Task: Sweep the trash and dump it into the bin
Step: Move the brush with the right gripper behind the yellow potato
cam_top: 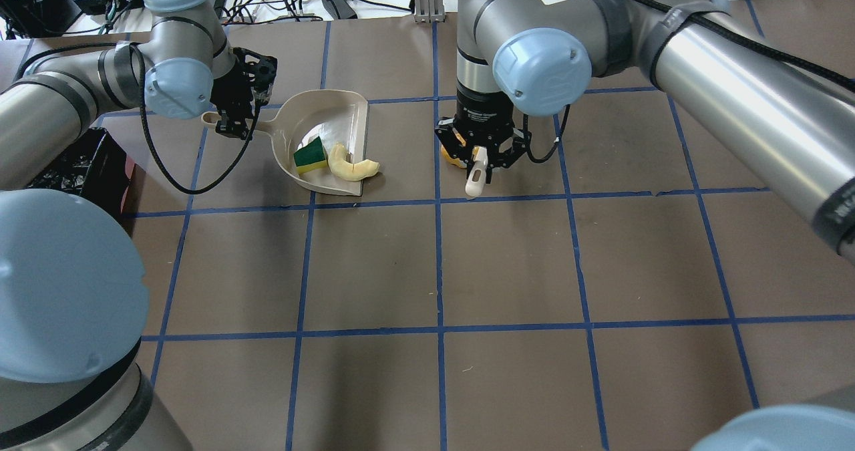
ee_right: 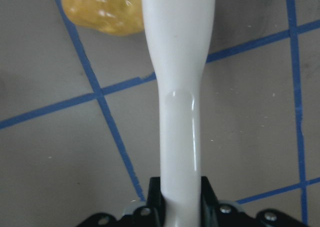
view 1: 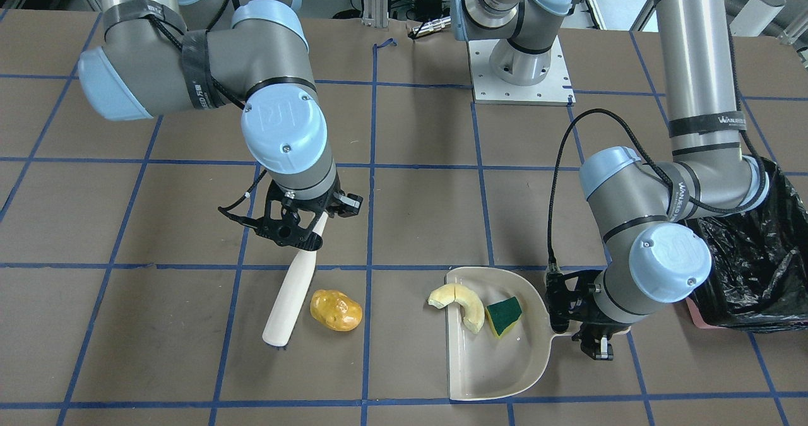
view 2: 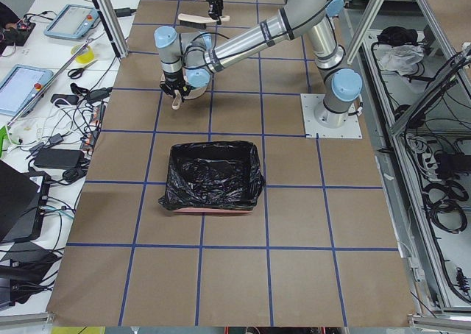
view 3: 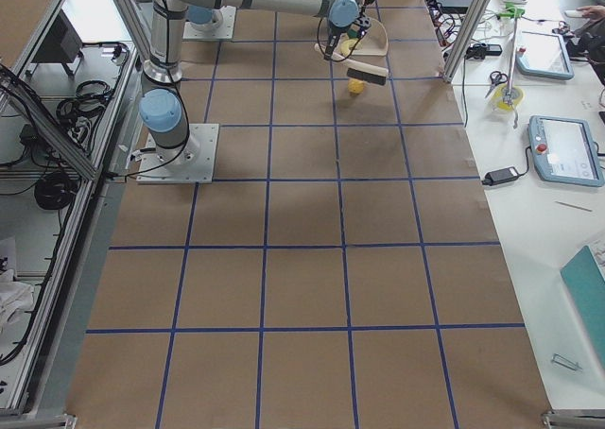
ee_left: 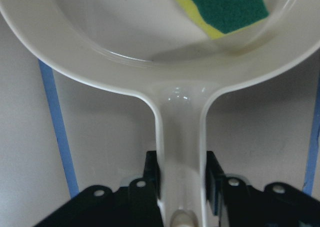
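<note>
My left gripper (view 1: 590, 334) is shut on the handle of the beige dustpan (view 1: 492, 363), which lies flat on the table; the wrist view shows the handle (ee_left: 180, 152) between the jaws. The green-and-yellow sponge piece (view 1: 505, 315) lies in the pan. The pale yellow wedge slice (view 1: 457, 303) lies across the pan's open lip. My right gripper (view 1: 312, 224) is shut on a white brush (view 1: 291, 290), whose head is held above the table beside the golden-brown potato-like lump (view 1: 336, 310). The lump sits on the table, apart from the pan. The black-lined bin (view 1: 757, 255) stands behind my left arm.
The left arm's base plate (view 1: 521, 76) sits at the table's middle back. Blue tape lines grid the brown table. In the exterior left view the bin (view 2: 213, 176) stands alone, well away from the pan.
</note>
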Motion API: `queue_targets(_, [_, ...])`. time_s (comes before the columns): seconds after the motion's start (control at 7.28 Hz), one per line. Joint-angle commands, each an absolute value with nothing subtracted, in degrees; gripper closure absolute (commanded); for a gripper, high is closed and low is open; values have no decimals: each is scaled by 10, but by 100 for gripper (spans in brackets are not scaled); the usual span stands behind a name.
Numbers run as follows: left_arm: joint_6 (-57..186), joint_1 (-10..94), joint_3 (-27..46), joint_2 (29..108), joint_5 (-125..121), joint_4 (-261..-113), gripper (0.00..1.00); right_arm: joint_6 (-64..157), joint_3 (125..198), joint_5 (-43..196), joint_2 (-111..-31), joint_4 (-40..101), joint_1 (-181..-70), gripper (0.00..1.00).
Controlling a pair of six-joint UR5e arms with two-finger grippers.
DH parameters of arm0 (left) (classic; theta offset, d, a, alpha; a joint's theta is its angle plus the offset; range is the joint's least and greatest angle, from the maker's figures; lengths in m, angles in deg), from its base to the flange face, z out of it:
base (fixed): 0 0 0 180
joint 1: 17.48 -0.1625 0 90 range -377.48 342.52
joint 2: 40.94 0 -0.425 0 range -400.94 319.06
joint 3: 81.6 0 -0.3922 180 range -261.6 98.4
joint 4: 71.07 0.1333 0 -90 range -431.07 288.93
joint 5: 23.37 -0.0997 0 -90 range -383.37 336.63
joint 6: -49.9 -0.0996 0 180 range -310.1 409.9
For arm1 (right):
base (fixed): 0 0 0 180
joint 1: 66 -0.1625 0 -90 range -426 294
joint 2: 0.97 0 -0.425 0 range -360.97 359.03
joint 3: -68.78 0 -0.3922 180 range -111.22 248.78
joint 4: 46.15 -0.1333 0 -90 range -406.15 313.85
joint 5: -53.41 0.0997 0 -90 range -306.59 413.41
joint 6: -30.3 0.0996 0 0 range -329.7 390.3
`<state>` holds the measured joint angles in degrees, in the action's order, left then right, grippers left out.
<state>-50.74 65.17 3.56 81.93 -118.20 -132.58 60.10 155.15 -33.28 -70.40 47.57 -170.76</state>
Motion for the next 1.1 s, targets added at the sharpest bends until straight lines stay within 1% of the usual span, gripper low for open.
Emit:
queue_targets(0.0, [-507,651,36,820,-1182,-1326,98,542,1626,-352,-738,476,-1703,100])
queue_targets(0.27, [-507,651,36,820,-1182,-1326,98,522,1648,-349,-738,487,-1708,100])
queue_targets(0.69, [-507,652,37,820,-1182,-1326,98,496,1645,-357,-710,566,-1702,100])
queue_targets(0.96, [-507,651,36,820,-1182,-1326,98,496,1645,-357,-699,577,-1698,100])
